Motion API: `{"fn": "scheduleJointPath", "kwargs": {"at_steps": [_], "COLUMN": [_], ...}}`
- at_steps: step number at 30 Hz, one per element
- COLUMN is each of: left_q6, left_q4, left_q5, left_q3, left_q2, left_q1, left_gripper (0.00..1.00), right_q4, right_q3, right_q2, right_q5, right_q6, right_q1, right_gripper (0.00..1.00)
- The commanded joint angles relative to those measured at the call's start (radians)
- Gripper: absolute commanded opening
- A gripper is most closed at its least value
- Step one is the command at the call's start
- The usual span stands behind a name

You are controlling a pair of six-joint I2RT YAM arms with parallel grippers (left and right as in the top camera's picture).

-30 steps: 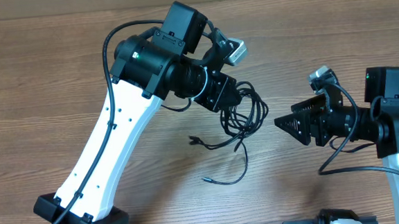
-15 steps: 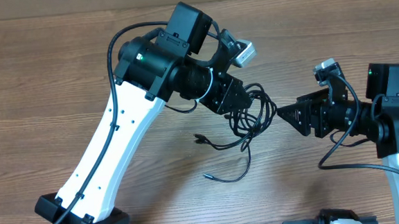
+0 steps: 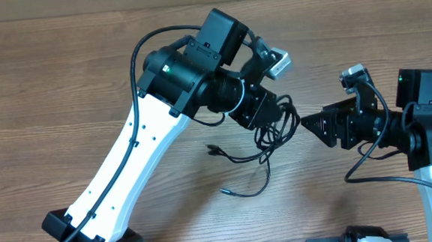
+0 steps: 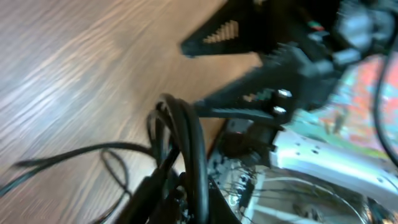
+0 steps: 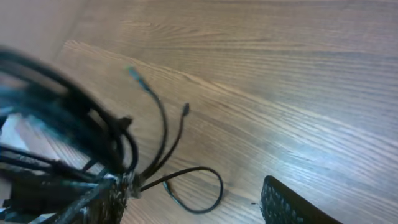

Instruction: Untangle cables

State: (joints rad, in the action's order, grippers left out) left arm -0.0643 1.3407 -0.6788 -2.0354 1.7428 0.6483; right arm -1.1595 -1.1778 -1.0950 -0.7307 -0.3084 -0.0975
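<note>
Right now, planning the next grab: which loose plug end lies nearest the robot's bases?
The plug end of the curling strand, lowest in the overhead view; the other plug end lies farther up.

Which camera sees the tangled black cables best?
The overhead camera. It shows the cables whole and sharp: the tangle and the loose ends trailing out. The left wrist shows only blurry loops, very close. The right wrist shows a blurry clump and some plug ends.

Cables (image 4: 180, 143) blurry in both wrist views; right tool (image 5: 289, 202) mostly beyond its camera's bottom edge.
</note>
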Motion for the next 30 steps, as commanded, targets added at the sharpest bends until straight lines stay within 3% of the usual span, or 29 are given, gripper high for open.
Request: {"fn": "scheduleJointPath", "kwargs": {"at_steps": [1, 6, 9, 13, 15, 17, 19, 24, 27, 30], "left_q6": [-0.049, -0.035, 0.016, 0.032, 0.032, 0.031, 0.026, 0.026, -0.071, -0.276], "left_q4": [-0.006, -0.007, -0.007, -0.007, -0.010, -0.011, -0.013, -0.015, -0.013, 0.011], "left_q5": [0.106, 0.024, -0.098, -0.127, -0.122, -0.095, -0.095, -0.087, 0.070, 0.346], "left_q3": [-0.015, -0.015, -0.015, -0.015, -0.015, -0.015, -0.015, -0.015, -0.015, -0.015], "left_q2": [-0.030, -0.030, -0.030, -0.030, -0.030, -0.030, -0.030, -0.030, -0.030, -0.030], "left_q1": [0.006, 0.007, 0.008, 0.008, 0.008, 0.008, 0.007, 0.006, 0.006, 0.006], "left_gripper": [0.04, 0.04, 0.04, 0.04, 0.04, 0.04, 0.04, 0.04, 0.04, 0.04], "right_q4": [-0.039, -0.090, -0.068, -0.065, -0.066, -0.068, -0.075, -0.090, -0.090, -0.090], "right_q3": [0.000, 0.000, 0.000, 0.000, 0.000, 0.000, 0.000, 0.000, 0.000, 0.000], "right_q2": [-0.001, -0.001, -0.001, -0.001, -0.001, -0.001, -0.001, -0.001, -0.001, -0.001], "right_q5": [-0.089, -0.279, -0.285, -0.285, -0.285, -0.293, -0.304, -0.304, -0.303, -0.303], "right_q6": [-0.099, -0.293, -0.295, -0.295, -0.295, -0.296, -0.296, -0.296, -0.296, -0.296], "right_q1": [0.000, 0.000, 0.000, 0.000, 0.000, 0.000, 0.000, 0.000, 0.000, 0.000], "right_gripper": [0.66, 0.68, 0.69, 0.68, 0.58, 0.36, 0.06, 0.04, 0.04, 0.04]}}
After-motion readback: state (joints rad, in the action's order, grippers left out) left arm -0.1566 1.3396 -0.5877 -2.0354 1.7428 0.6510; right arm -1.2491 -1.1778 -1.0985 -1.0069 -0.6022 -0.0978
